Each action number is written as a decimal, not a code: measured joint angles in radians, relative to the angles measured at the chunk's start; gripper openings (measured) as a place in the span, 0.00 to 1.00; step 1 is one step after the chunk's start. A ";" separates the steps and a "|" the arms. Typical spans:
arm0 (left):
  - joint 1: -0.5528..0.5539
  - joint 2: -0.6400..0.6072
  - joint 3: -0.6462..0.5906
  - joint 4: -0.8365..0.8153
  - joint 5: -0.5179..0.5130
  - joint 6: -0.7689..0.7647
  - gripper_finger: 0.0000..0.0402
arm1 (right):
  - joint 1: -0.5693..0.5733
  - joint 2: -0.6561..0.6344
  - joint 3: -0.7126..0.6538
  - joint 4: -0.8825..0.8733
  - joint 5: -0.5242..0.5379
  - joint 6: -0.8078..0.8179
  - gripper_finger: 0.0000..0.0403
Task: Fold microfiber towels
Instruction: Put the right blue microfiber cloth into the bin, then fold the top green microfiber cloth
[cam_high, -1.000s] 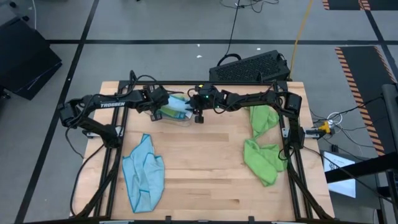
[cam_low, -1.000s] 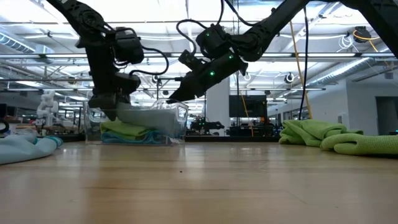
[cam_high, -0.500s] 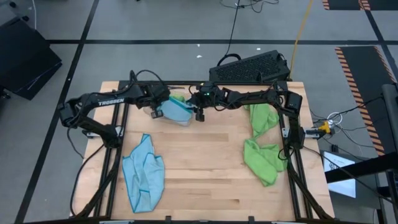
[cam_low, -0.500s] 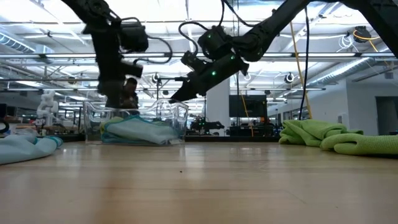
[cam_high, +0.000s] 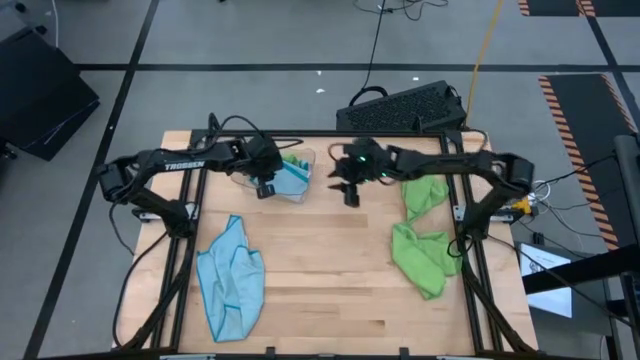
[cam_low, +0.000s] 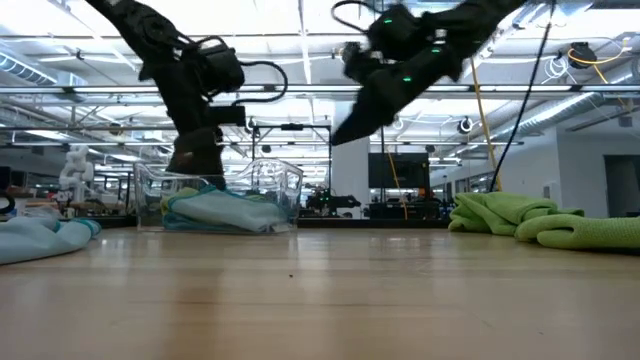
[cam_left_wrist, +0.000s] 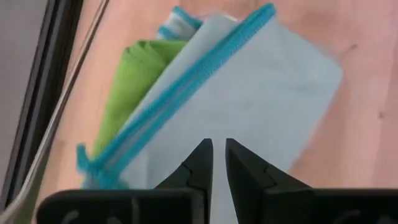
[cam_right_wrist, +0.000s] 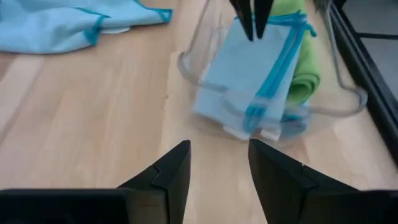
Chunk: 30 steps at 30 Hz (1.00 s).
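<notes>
A folded light blue towel (cam_left_wrist: 249, 93) lies on a folded lime green one (cam_left_wrist: 134, 81) inside the clear plastic tray (cam_high: 297, 165) at the table's far middle. My left gripper (cam_high: 266, 188) stands over the tray's left part, pointing steeply down, its fingers shut and just above the blue towel (cam_right_wrist: 249, 81); I see no touch. My right gripper (cam_high: 350, 197) hangs open in the air to the right of the tray, holding nothing. A loose blue towel (cam_high: 232, 280) lies crumpled at the near left. Two crumpled green towels (cam_high: 425, 190) (cam_high: 420, 260) lie at the right.
Black frame rails (cam_high: 185, 230) run along the table's left, right and far sides. A dark case (cam_high: 400, 108) lies beyond the far edge. Bare wood (cam_high: 320, 270) stretches between the loose blue towel and the green towels.
My right gripper has drawn back from the tray toward the table's right edge and risen. My left gripper has turned and tipped over the tray at about the same height. The folded blue towel, raised at the tray's right end before, now lies flat in the tray.
</notes>
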 joint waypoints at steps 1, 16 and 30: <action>0.002 0.017 -0.001 0.022 -0.001 0.011 0.12 | 0.006 -0.029 -0.048 0.040 0.003 0.015 0.39; 0.074 0.030 -0.002 0.076 -0.212 -0.059 0.12 | 0.076 -0.250 -0.448 0.322 0.271 0.080 0.39; -0.023 -0.166 -0.001 0.038 -0.191 -0.258 0.12 | 0.083 -0.249 -0.525 0.407 0.262 0.128 0.39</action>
